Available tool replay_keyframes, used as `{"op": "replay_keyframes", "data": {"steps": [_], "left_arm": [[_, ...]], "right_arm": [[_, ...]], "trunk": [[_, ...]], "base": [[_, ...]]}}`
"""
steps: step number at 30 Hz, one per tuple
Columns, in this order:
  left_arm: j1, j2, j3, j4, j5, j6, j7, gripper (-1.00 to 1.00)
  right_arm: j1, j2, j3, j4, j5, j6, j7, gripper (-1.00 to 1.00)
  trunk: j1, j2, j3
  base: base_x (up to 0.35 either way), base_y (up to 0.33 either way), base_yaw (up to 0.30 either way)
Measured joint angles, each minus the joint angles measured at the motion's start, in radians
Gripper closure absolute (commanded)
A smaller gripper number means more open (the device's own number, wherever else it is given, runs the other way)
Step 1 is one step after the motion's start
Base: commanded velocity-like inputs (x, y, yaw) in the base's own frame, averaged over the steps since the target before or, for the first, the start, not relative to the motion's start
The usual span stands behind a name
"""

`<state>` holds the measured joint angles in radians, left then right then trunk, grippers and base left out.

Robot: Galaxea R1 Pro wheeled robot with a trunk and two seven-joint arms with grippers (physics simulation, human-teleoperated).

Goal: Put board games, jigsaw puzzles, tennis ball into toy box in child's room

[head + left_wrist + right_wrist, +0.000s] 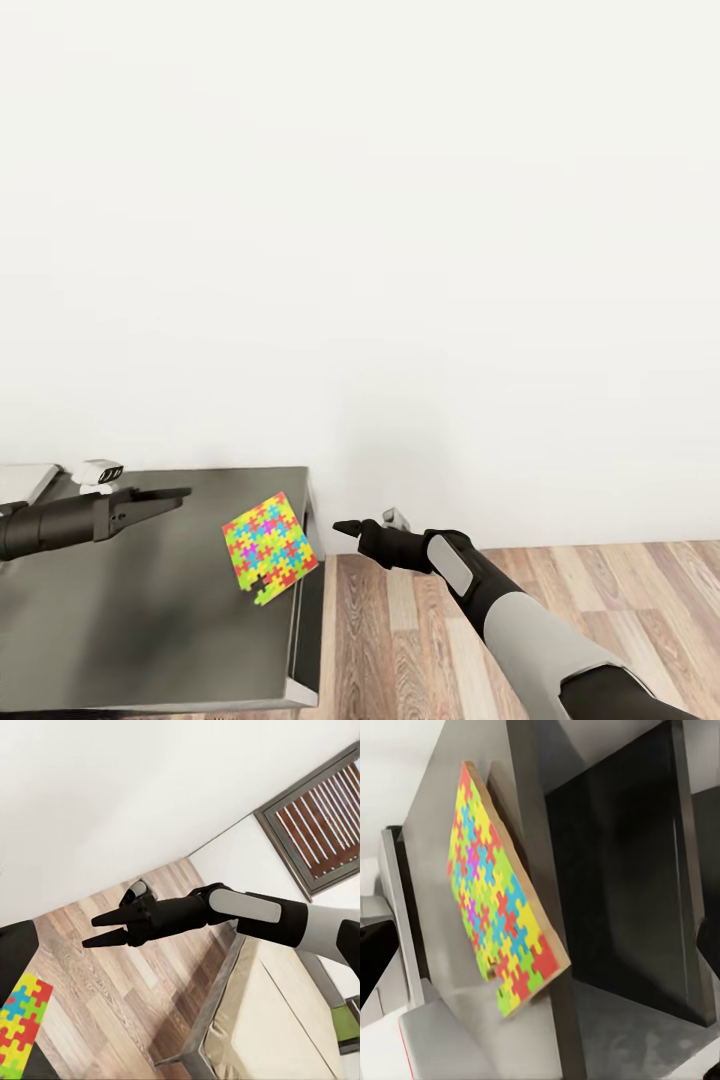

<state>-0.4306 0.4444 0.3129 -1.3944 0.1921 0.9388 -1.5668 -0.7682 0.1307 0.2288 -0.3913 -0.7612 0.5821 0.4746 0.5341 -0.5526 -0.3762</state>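
While one jigsaw puzzle (269, 547) lies lower centre, overhanging the right edge of the dark table (120, 630), nothing visibly boxed yet. Left gripper (183, 494) above tabletop, lower left, open, empty. Right gripper (341, 526) just right of puzzle, slightly parted, empty. Bed (262, 1027) nearby across wooden floor (520, 600); path clear.

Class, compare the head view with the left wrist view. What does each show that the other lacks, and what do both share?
Head view alone: the left gripper held over the dark table, its fingers spread apart, and the small white camera on its wrist.

Left wrist view alone: the bed and a slatted window.

Both: the puzzle at the table's edge, the right gripper over the wooden floor, and the white wall.
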Motion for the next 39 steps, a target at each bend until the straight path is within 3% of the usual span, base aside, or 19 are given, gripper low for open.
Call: {"op": "replay_keyframes", "data": {"steps": [17, 39], "left_arm": [[0.0, 0.0, -0.001, 0.0, 0.0, 0.0, 0.0, -1.0], [0.0, 0.0, 0.0, 0.002, 0.002, -0.001, 0.0, -1.0]], "right_arm": [[0.0, 0.0, 0.0, -0.003, 0.0, 0.0, 0.0, -1.0], [0.0, 0.0, 0.0, -0.003, 0.0, 0.001, 0.001, -1.0]], "trunk": [[0.0, 0.0, 0.0], [0.0, 0.0, 0.0]], "base": [[0.008, 0.116, 0.0], [0.002, 0.01, 0.0]]}}
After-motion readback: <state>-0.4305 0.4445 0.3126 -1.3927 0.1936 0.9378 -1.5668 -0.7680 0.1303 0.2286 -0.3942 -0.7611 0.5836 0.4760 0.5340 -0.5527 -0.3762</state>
